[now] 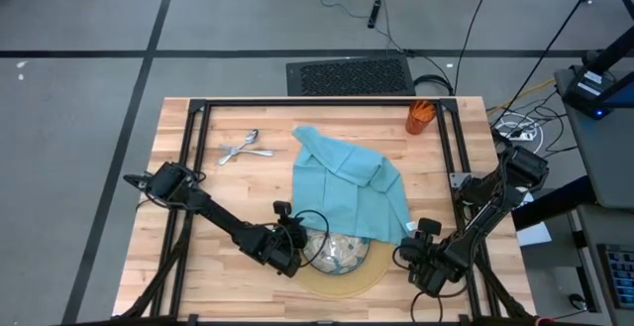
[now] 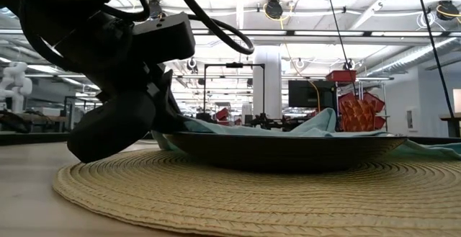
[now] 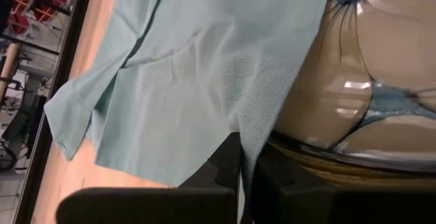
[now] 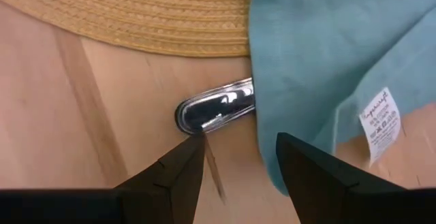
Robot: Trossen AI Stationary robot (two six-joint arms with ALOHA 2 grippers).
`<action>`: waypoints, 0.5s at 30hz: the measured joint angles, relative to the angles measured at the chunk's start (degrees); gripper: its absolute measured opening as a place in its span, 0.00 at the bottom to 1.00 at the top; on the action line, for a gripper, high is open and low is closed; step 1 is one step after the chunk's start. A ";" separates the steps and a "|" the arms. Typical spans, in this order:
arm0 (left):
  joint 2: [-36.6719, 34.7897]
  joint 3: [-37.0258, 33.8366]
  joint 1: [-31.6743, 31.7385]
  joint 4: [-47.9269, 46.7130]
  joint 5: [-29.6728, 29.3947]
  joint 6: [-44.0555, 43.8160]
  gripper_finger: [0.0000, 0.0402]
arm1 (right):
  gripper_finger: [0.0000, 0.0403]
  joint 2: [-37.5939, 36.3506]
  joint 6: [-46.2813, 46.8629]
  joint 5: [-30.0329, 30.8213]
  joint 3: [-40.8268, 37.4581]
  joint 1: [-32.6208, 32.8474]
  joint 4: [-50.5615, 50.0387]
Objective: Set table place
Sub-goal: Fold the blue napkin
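checking place setting at near edge of table (image 1: pixel 178 118): left gripper (image 3: pixel 242 173) found w/ jaws shut, pinching napkin (image 1: pixel 347 182) edge right beside bowl (image 1: pixel 337 252), bowl sat on round mat (image 1: pixel 381 271). judged: cloth gripped for pulling clear of bowl, since draped over far rim. right gripper (image 4: pixel 238 159) noted w/ jaws open, empty, poised above silver utensil handle (image 4: pixel 214 108) poking from under napkin, beside mat; probably lining up a pick. two more utensils (image 1: pixel 243 148) left far-left, orange cup (image 1: pixel 420 116) at far-right corner, well apart from mat. setting incomplete.
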 joint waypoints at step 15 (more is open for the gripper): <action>-0.02 0.00 -0.46 1.13 0.22 0.02 0.00 | 0.44 2.73 0.42 0.25 0.29 -0.74 -3.55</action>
